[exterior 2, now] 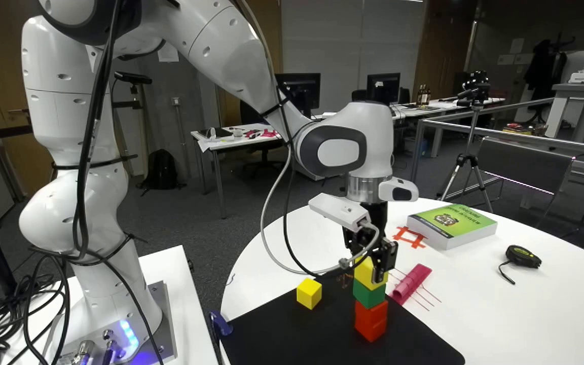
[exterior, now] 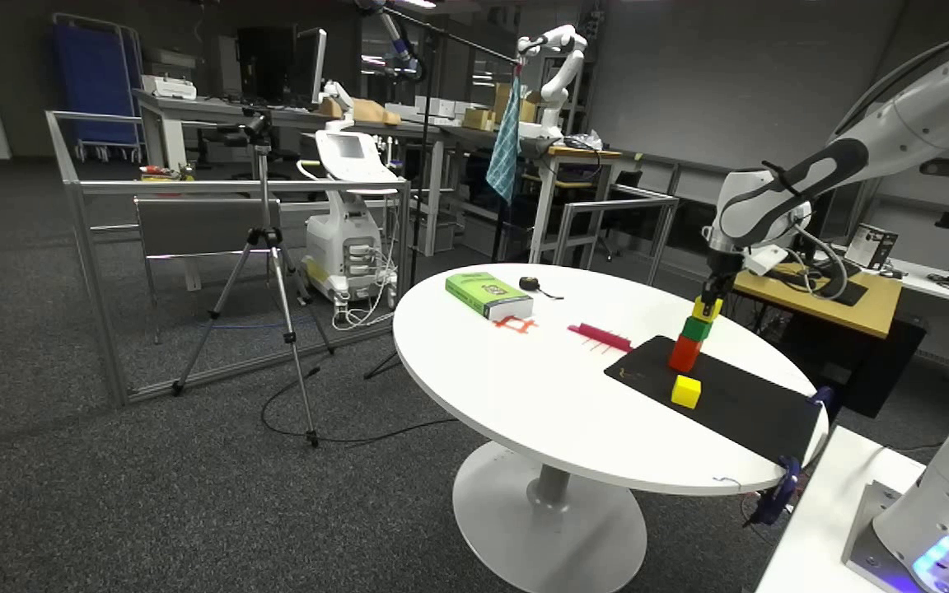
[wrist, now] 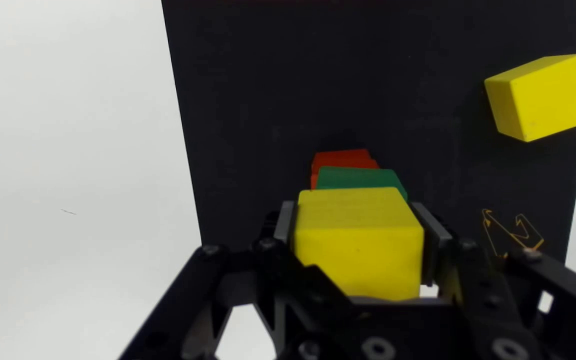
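My gripper (wrist: 355,220) is shut on a yellow block (wrist: 358,255), one finger on each side. The held block tops a stack. In both exterior views it meets a green block (exterior: 695,329) (exterior 2: 369,295) with no gap that I can see. Red (exterior: 684,354) (exterior 2: 371,320), apparently two blocks, stands under the green one on a black mat (exterior: 746,403). In the wrist view the green block (wrist: 358,177) and the red (wrist: 343,157) are mostly hidden behind the held block. A loose yellow block (wrist: 550,97) lies on the mat, apart from the stack; it shows in both exterior views (exterior: 686,392) (exterior 2: 309,293).
The mat lies on a round white table (exterior: 474,387), with blue clamps (exterior: 779,492) at its edge. A pink piece (exterior 2: 411,284), an orange-red frame (exterior 2: 410,236), a green book (exterior 2: 451,225) and a tape measure (exterior 2: 523,256) also lie on it. A cable (exterior 2: 271,243) loops beside the wrist.
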Controlling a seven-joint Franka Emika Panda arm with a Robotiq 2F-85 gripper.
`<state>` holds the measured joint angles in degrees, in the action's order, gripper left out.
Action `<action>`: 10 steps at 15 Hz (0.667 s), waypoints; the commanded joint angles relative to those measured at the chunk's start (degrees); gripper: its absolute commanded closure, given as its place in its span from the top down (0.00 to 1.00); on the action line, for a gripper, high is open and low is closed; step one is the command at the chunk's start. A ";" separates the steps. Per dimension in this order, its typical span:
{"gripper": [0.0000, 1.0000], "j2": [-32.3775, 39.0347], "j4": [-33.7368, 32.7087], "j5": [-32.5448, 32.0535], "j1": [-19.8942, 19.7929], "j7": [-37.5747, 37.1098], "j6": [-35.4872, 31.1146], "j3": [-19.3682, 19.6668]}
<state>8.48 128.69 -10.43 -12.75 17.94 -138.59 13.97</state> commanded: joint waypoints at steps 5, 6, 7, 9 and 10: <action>0.33 0.58 0.03 -0.85 -0.59 0.05 -1.35 -0.58; 0.33 0.66 -0.01 -0.92 -0.60 0.00 -1.40 -0.55; 0.33 0.69 -0.02 -0.95 -0.61 -0.01 -1.41 -0.55; 0.33 0.73 -0.01 -0.98 -0.62 0.05 -1.48 -0.55; 0.33 0.75 -0.04 -1.00 -0.62 0.03 -1.47 -0.55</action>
<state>9.11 128.72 -10.46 -12.75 17.94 -138.62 13.76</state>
